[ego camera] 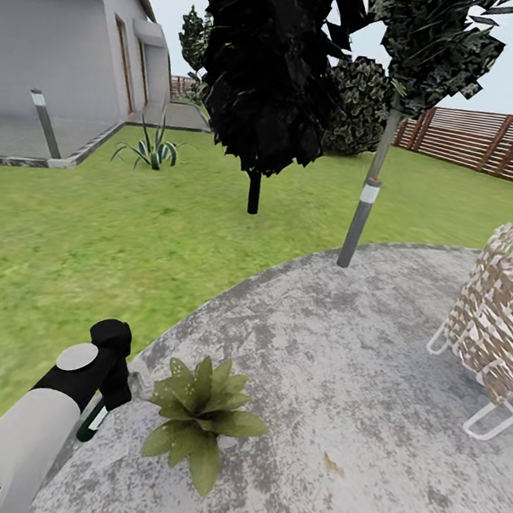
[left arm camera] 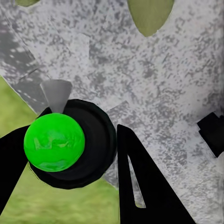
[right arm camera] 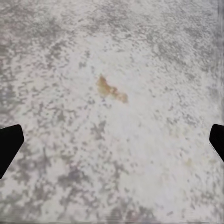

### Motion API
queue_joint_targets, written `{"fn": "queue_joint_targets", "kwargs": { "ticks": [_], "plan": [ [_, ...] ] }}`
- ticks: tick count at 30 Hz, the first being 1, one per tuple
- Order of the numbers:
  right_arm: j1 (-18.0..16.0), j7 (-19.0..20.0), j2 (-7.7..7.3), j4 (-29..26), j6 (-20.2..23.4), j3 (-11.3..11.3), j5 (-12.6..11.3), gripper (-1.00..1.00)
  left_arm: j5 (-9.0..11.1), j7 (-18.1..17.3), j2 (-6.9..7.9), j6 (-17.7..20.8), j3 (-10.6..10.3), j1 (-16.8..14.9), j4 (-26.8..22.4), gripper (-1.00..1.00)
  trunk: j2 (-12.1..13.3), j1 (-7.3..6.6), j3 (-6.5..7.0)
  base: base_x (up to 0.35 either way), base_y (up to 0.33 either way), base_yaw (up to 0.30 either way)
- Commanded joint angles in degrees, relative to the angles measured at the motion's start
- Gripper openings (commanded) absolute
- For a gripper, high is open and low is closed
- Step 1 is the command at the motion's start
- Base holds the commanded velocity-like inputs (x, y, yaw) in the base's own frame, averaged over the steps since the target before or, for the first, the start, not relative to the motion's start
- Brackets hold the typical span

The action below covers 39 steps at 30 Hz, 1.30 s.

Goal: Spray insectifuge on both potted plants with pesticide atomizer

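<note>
With left end effector gripping the pesticide atomizer beside potted plant, spraying is under way; right end effector wide.

A dark green pesticide atomizer, white label band showing, hung nearly upright at the edge of the garden's round grey patio, just beside one potted plant, a low rosette of broad pointed green leaves standing on the paving.

Home garden: lawn, round paved patio, wooden fence, house wall.
</note>
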Motion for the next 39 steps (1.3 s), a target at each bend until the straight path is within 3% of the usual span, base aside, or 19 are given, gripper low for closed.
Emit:
{"fn": "queue_joint_targets", "kwargs": {
  "ticks": [1,9,18,22,24,33,39],
  "plan": [
    [0.0,-0.3,0.01,0.1,-0.1,-0.3,0.6,1.00,-0.4,-0.5,-0.01,0.6,0.0,0.0,-0.1,-1.00,0.0,-0.02,-0.05,-0.148,-0.254,0.019],
    [0.0,-0.3,0.01,0.1,-0.1,-0.3,0.6,1.00,-0.4,-0.5,-0.05,0.6,0.0,0.0,-0.1,-1.00,0.0,-0.02,-0.05,-0.159,-0.249,0.218],
    [0.0,-0.3,0.01,0.1,-0.1,-0.3,0.6,1.00,-0.4,-0.4,0.12,0.6,0.0,0.1,0.5,-1.00,0.0,-0.02,-0.05,0.108,-0.255,0.272],
    [0.0,-0.3,0.01,0.1,-0.1,-0.3,0.6,1.00,-0.4,0.2,0.69,0.5,0.2,2.1,0.7,-1.00,0.0,-0.02,-0.05,0.046,-0.065,0.074],
    [0.0,-0.3,0.01,0.1,-0.1,-0.3,0.6,1.00,-0.3,2.6,0.73,0.5,0.2,4.2,0.7,-1.00,0.0,-0.02,-0.05,0.005,-0.008,0.009],
    [0.0,-0.3,0.01,0.1,-0.1,-0.3,0.6,1.00,0.9,3.7,0.05,0.4,0.4,6.5,0.8,-1.00,0.0,-0.02,-0.05,0.000,0.000,0.001],
    [0.0,-0.1,0.17,0.1,-0.1,-0.3,0.6,1.00,4.0,3.7,0.98,0.2,0.5,6.7,1.1,-1.00,0.0,-0.02,-0.05,0.000,0.000,0.000]
  ]
}}
